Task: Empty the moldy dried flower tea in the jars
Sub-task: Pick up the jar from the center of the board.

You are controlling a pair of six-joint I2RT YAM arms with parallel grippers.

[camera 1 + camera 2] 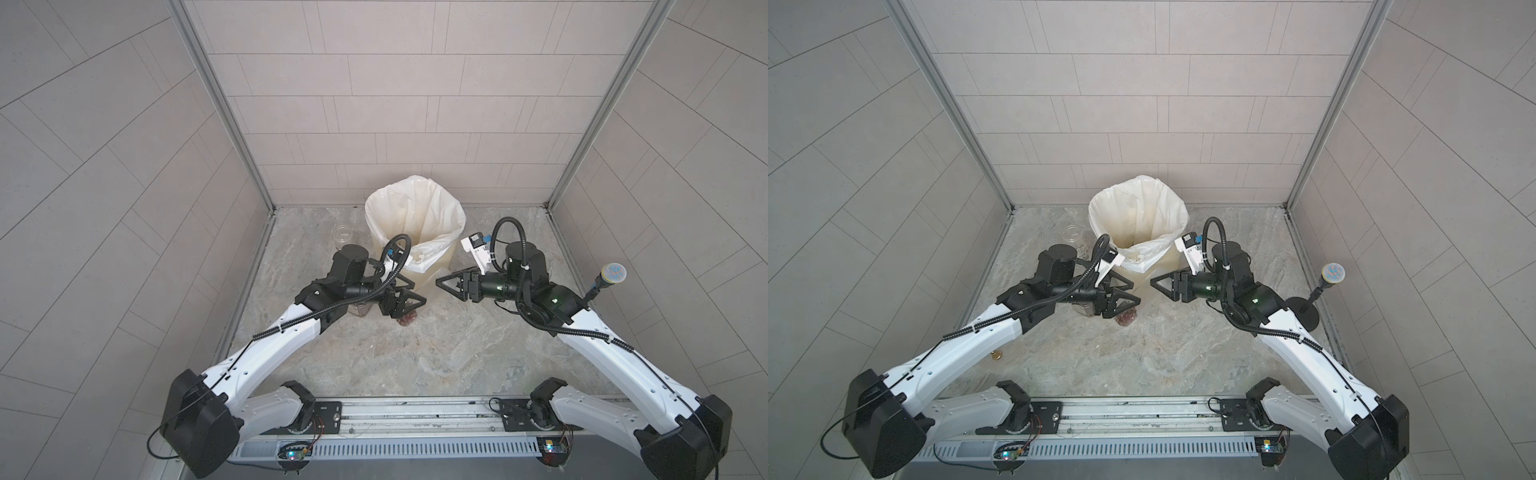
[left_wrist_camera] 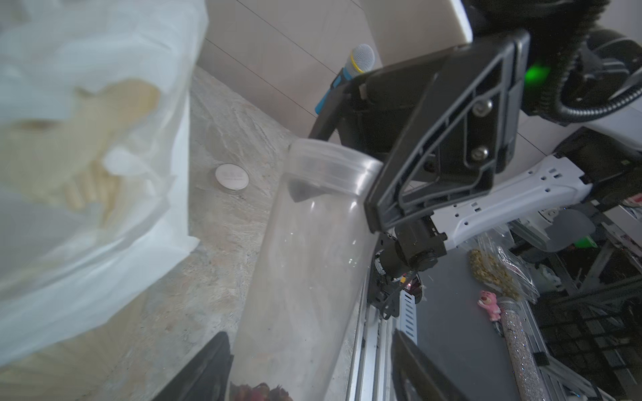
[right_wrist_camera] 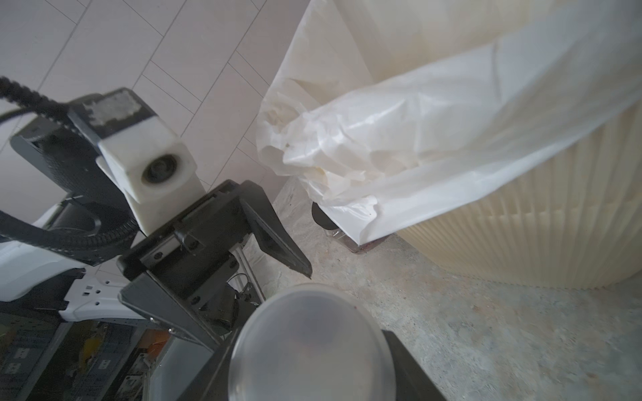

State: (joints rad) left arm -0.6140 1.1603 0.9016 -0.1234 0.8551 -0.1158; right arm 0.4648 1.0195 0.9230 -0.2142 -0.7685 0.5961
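At bench (image 1: 415, 357) centre, 6 o'clock of the cream bin (image 1: 455, 218): tall slim jar (image 2: 305, 260) leans between both grippers, its clear wall near invisible in both top views. Right gripper (image 1: 444, 284) is clamped on the jar's translucent lid (image 3: 309, 343). Left gripper (image 1: 417, 293) stands wide around the base, with a gap on one side. Dried flower tea (image 2: 258, 390) is a reddish clump at the base, cut off by the frame edge. Second jar (image 1: 360, 309) is mostly hidden under the left arm. Black-lidded jar (image 3: 324, 218) sits half behind the liner flap. Clear jar (image 1: 343, 236) at 11 o'clock looks empty.
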